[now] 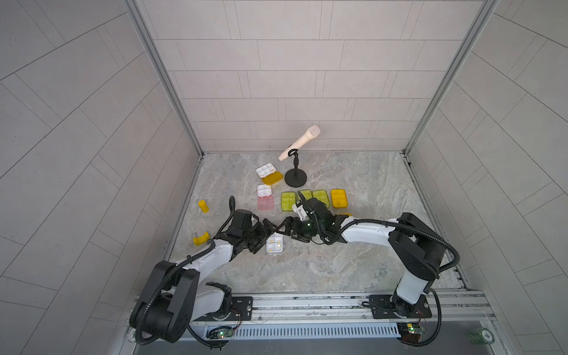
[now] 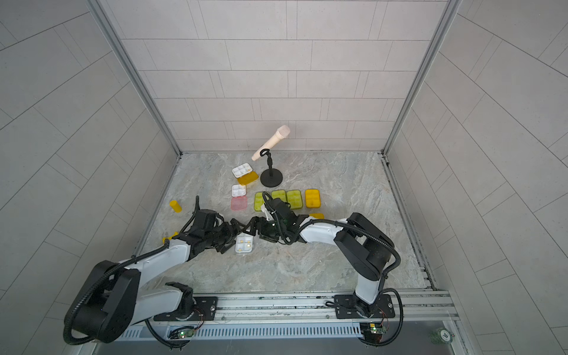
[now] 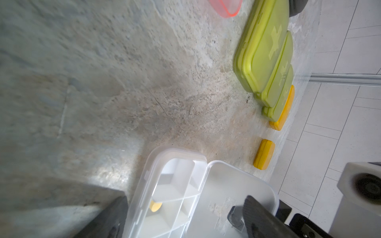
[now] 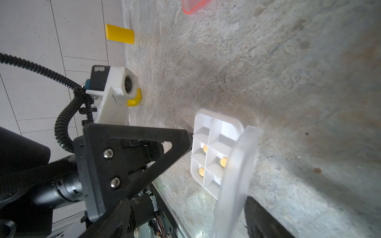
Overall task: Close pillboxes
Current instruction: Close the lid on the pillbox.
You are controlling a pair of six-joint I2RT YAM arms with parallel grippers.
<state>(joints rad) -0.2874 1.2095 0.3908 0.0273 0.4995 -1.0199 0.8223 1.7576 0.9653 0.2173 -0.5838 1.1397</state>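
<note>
— Which box?
— The clear pillbox [image 1: 274,244], toward the front, between the two arms. Its lid [image 4: 241,169] stands half raised; yellow pills [image 4: 223,162] sit in three compartments
— And the grippers?
— The left gripper [image 1: 262,238] is spread wide, one fingertip [image 4: 188,135] against the tray's edge. Of the right gripper [image 1: 284,229] one finger [image 4: 261,218] shows behind the lid; its jaws I cannot tell
— The rest?
— Three lime green boxes [image 1: 289,201] and an orange-yellow box [image 1: 338,198] sit shut in a row; the pink-lidded box [image 1: 265,196] and the orange-lidded box [image 1: 269,173] by the microphone stand [image 1: 296,179] lie open
— Surroundings?
— Grey marbled tabletop [image 1: 368,246], pale tiled walls [image 1: 276,76]
</note>
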